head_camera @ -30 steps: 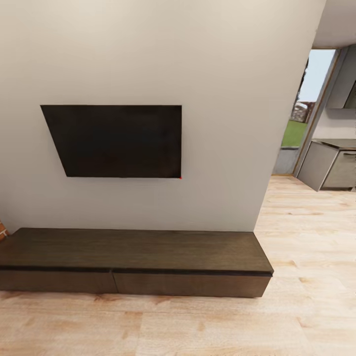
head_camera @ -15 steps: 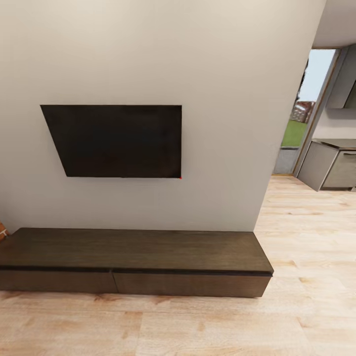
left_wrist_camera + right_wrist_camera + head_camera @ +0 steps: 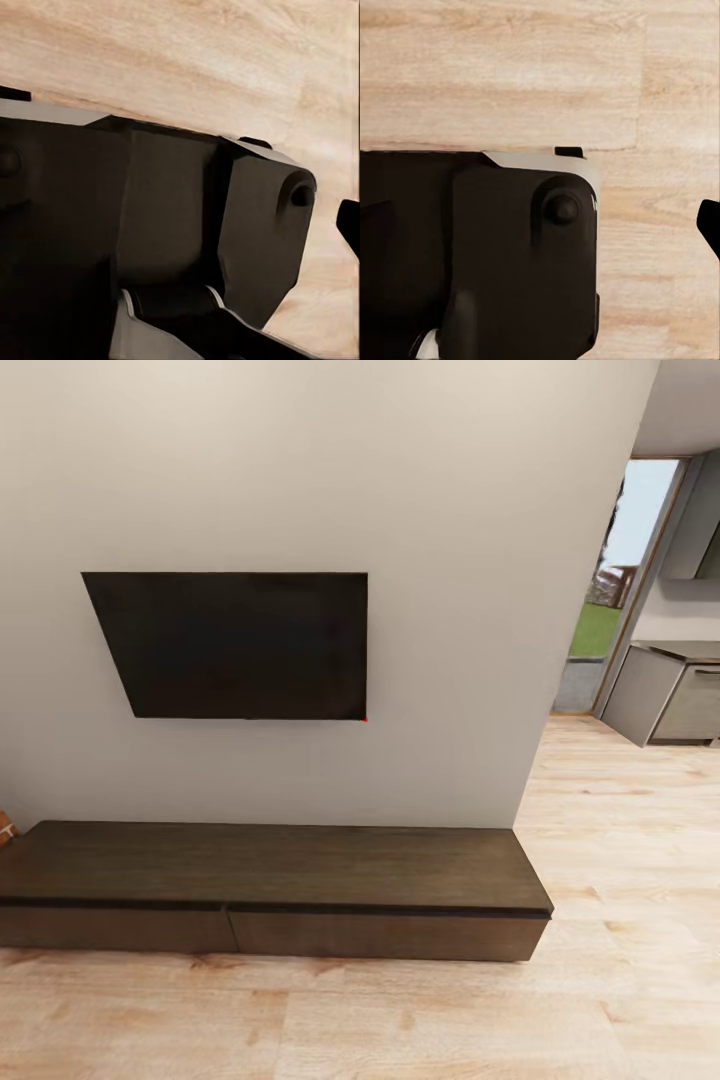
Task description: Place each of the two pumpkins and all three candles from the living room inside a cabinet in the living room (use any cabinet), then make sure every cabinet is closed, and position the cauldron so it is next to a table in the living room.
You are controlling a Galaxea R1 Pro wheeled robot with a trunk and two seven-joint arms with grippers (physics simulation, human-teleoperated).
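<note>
Here a long, low cabinet [image 3: 270, 890] is seen from the head view, set on the floor [image 3: 620, 960] right against a pale wall [image 3: 450, 560]. Its top is dark brown wood, and nothing is seen on it. Two wide drawer fronts are seen on it, side by side, and both are shut flat. Above the cabinet a black TV [image 3: 235, 645] is hung on the wall. A tiny red dot is seen at its lower right corner. At the far left edge, just beside the end of the cabinet, a small orange-brown thing [image 3: 5, 828] is cut off by the edge, and what it is cannot be told. To the right, past the end of the wall, a doorway [image 3: 610, 590] with green grass outside is seen, and grey units [image 3: 665, 695] are stood near it.

In both wrist views, dark robot parts are seen close up over the wooden floor. How the fingers are set, wide or narrow, cannot be told on either arm.
</note>
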